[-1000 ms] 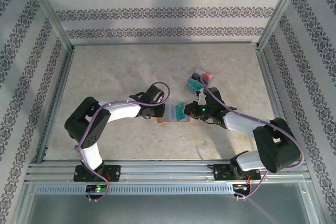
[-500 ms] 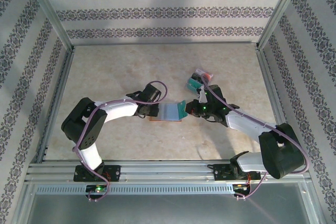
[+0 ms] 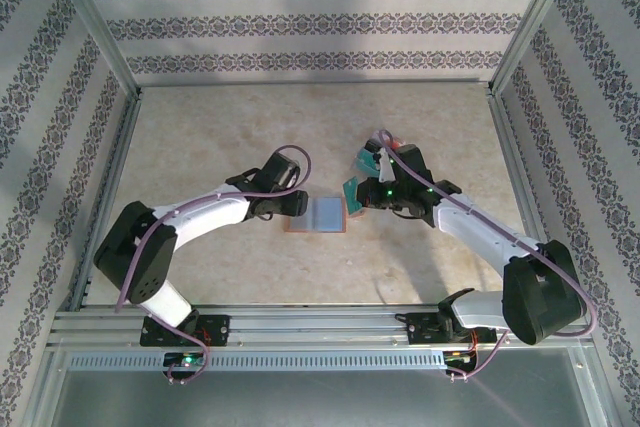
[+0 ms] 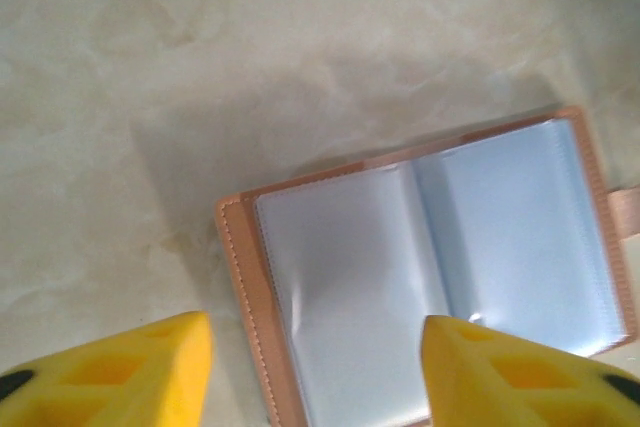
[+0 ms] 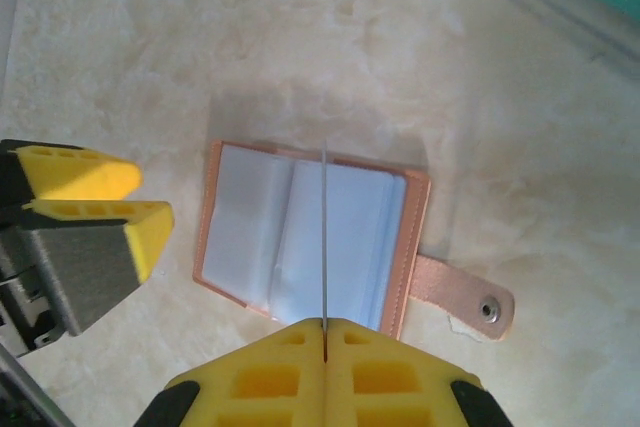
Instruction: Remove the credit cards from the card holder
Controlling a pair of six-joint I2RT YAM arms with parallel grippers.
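Pinching teal card [image 3: 351, 194] — card holder [image 4: 430, 247] open

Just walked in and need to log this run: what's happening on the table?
The right gripper is shut on a teal credit card, held on edge at the right side of the card holder, which lies open on the table. The left gripper hovers open at the holder's left edge. Other cards lie beyond the right gripper.

Bright, diffuse light from above. Top view: sharp, with faint shadows on the table [image 3: 200, 147]. Left wrist view: soft focus, a broad grey shadow beside the holder [image 4: 420, 267], a small glint on its clear pockets. Right wrist view: crisper, with a similar pale shadow beside the holder.
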